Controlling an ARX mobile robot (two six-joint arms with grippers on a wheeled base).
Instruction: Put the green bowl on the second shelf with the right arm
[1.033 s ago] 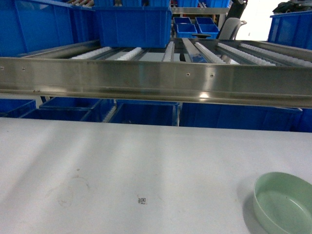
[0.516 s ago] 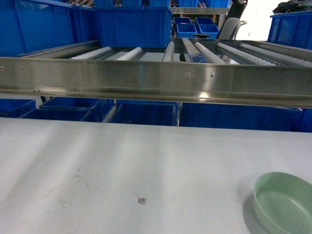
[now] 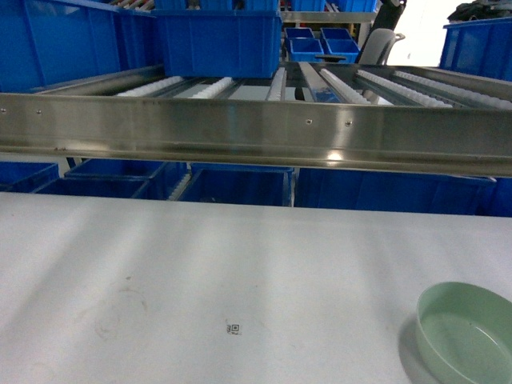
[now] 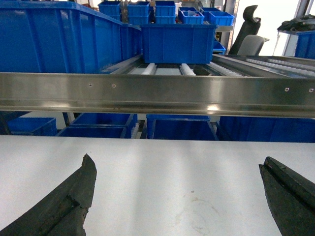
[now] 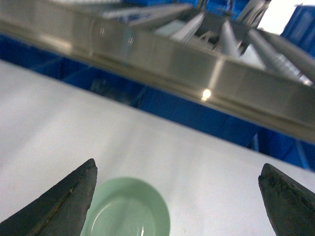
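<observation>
While the green bowl [image 3: 466, 332] sits upright on the white table [image 3: 200, 264], nothing is touching it. It is at the near right part of the table, well in front of the steel shelf rail [image 3: 256, 132] and below its level. Its inside looks smooth and empty, and its right side is cut by the edge of the head view.

From the right wrist camera, the green bowl [image 5: 128, 211] appears low in the picture, just beside the left finger [image 5: 61, 206] of the right gripper [image 5: 177, 201]. The right finger [image 5: 290, 201] is far on the other side, so this gripper is spread wide and holds nothing. The left finger does not touch the bowl's rim; the picture is a little blurred.

The left gripper [image 4: 182, 196] is also spread wide over bare table, with one dark finger [image 4: 64, 206] at each lower corner of its view, and it holds nothing. The bowl does not show in that view.

Behind the steel shelf rail, white roller tracks [image 3: 352, 86] run away from the table. A large blue crate [image 3: 218, 40] stands on the rollers, behind the rail and left of its middle. More blue crates [image 3: 232, 186] stand under the rail, behind the table's far edge. A small square marker [image 3: 234, 329] is printed on the table, left of the bowl and well apart from it. Faint ring marks [image 3: 120, 312] show further left.
</observation>
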